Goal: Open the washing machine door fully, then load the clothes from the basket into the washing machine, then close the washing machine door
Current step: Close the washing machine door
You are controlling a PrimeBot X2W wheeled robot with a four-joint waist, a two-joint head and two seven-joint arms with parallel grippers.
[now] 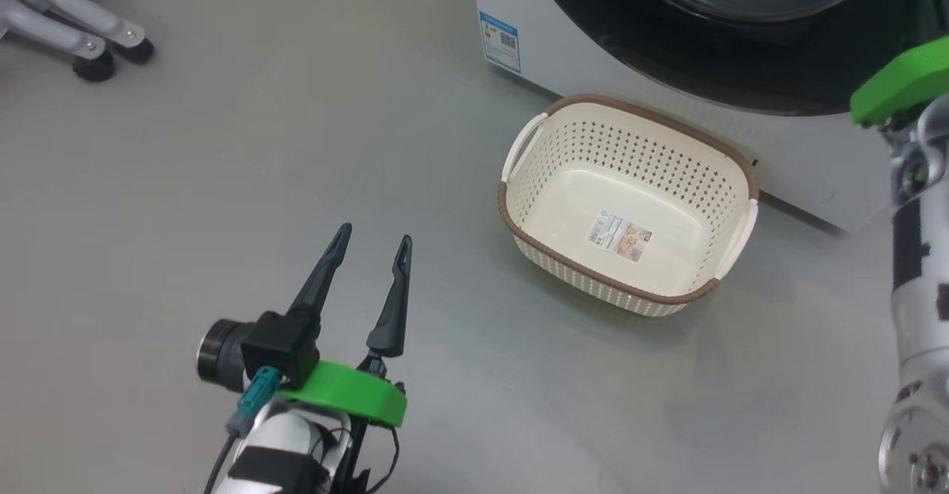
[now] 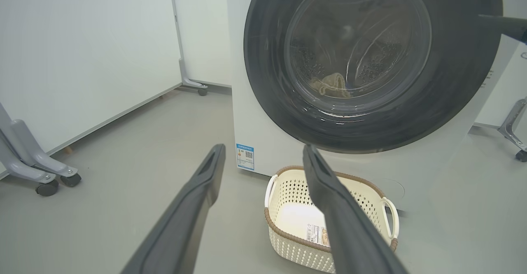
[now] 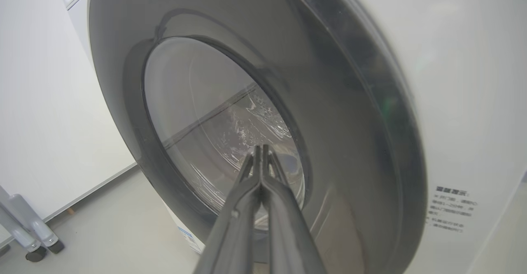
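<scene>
Grey floor [image 1: 296,182] fills most of the head view, with white wall panels behind in the left wrist view and the caster feet of a grey metal frame [image 1: 96,41] at the upper left. The white washing machine [image 1: 556,64] stands at the upper right of the head view, with a small blue sticker [image 1: 499,40] low on its front.

The washing machine door [image 2: 372,62] lies flat against the front, its glossy black rim round the bulging glass; I cannot tell whether it is latched. Through the glass, a pale bundle of clothes [image 2: 329,85] lies low in the drum.

The basket [image 1: 593,145] sits on the floor just in front of the machine, right of centre in the head view. It is upright, and the label [image 1: 620,236] shows on its bare cream bottom.

The left tool [image 1: 374,234] hangs over the floor at the lower left, well apart from the basket. Its two dark fingers are spread wide with nothing between them.

The right tool [image 3: 260,148] has its fingers pressed together, gripping nothing, with the tips up against the door's glass in the right wrist view. Whether they touch it, I cannot tell. In the left wrist view its dark fingers cross the door's rim at the upper right. Its green bracket [image 1: 901,82] and pale forearm run down the right edge of the head view.
</scene>
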